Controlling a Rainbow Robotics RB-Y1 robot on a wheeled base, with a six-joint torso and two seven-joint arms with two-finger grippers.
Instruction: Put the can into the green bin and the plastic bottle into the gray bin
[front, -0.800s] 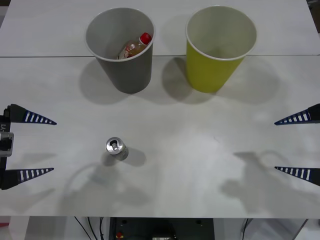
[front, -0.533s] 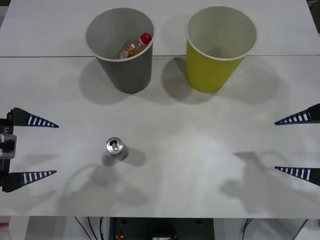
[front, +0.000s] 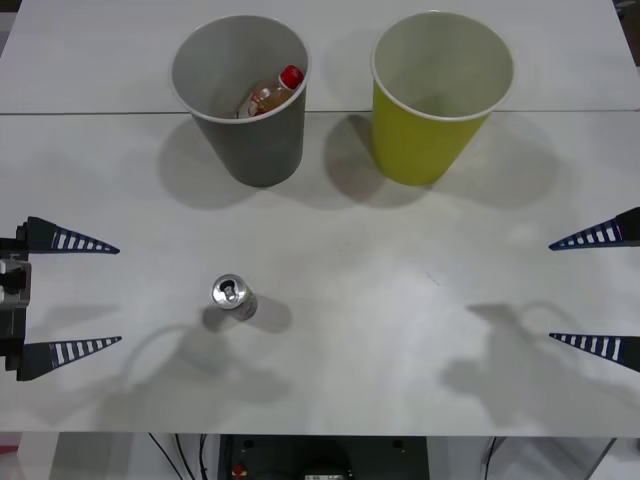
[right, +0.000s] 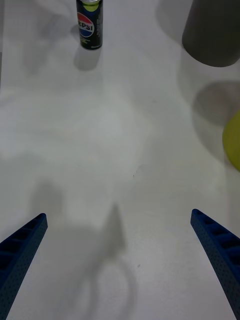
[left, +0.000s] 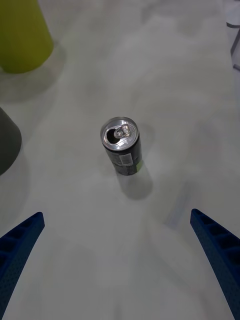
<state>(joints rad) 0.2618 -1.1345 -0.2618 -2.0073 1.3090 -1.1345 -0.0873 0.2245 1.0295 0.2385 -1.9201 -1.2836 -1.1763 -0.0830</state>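
While both arms hang well above the white table at opposite edges, the inventory reads as follows.

Left gripper (front: 70, 295): fingers spread wide, nothing between them, tips pointing inward across the tabletop. In the left wrist view the left gripper (left: 120, 250) has its two blue ribbed fingers (left: 20, 240) at the corners.

Can (front: 233, 296): upright on the table, silver pull-tab top showing, ahead of the left fingertips and roughly on the line midway between them, clear of both. Centred ahead of the fingers in the left wrist view (left: 121, 145); far ahead of the right fingers in the right wrist view (right: 89, 24), logo facing them.

Right gripper (front: 590, 290): fingers spread wide, nothing held, tips pointing inward; well apart from the can. Seen as (right: 120, 250) in its own wrist view.

Gray bin (front: 252, 135): upright, beyond the can, well away from the left fingers.

Plastic bottle (front: 268, 95): inside the gray bin, tilted, red cap against the bin wall.

Green bin (front: 428, 135): upright just beside the gray bin, on the side nearer the right fingers, nothing visible inside.
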